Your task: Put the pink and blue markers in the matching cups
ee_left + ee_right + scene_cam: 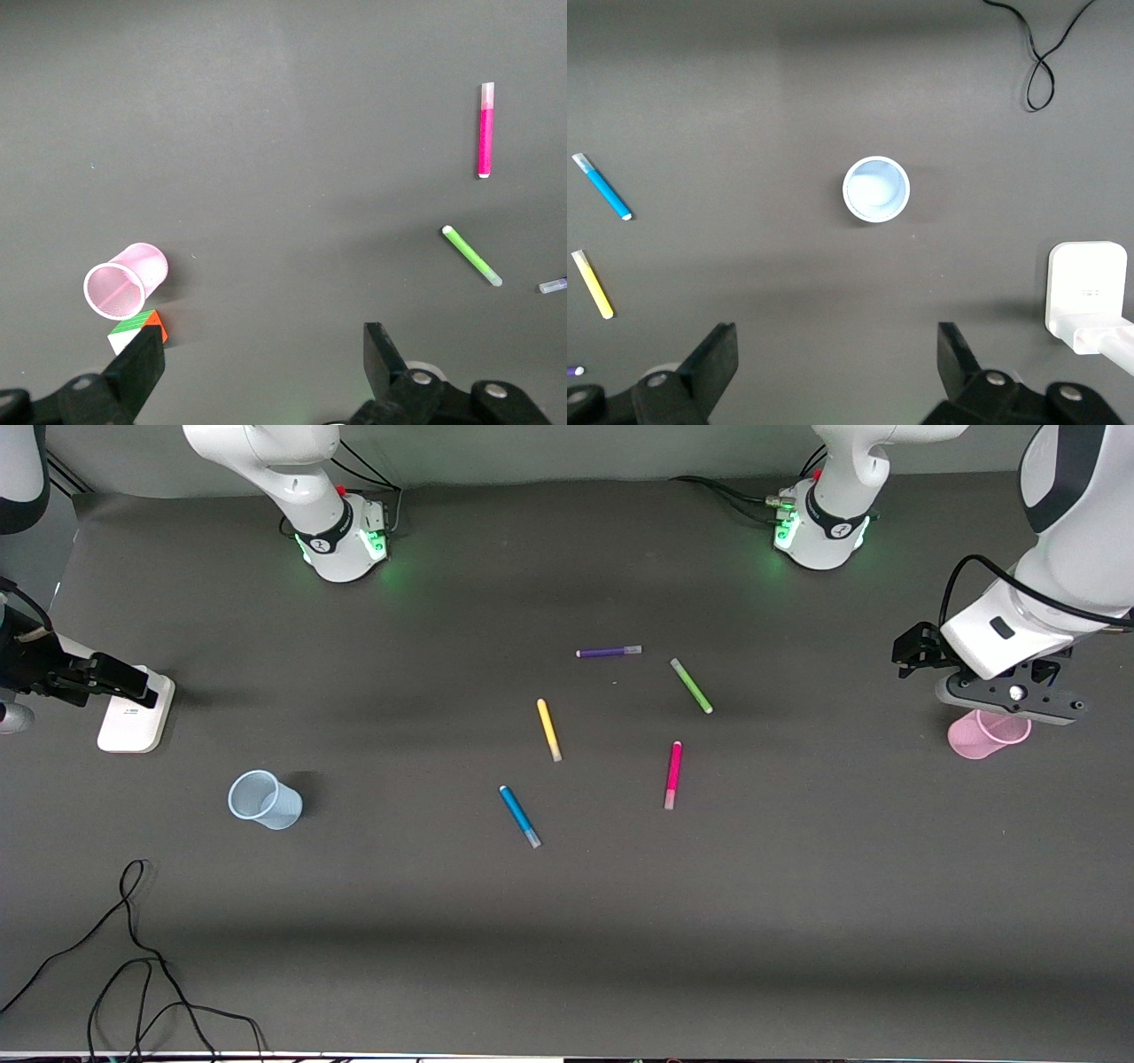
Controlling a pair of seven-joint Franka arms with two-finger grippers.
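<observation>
Front view: pink marker (673,774) and blue marker (519,816) lie mid-table, well apart from pink cup (986,734) and blue cup (264,799). Left gripper (263,363) and right gripper (837,359), both spread, should each descend squarely across a marker's barrel.

We see two white Franka arms with black joint bands, their round bases (341,540) glowing green where black cables plug in. The left gripper (261,367) and right gripper (833,367) show matte black fingers fixed with silver screws.
</observation>
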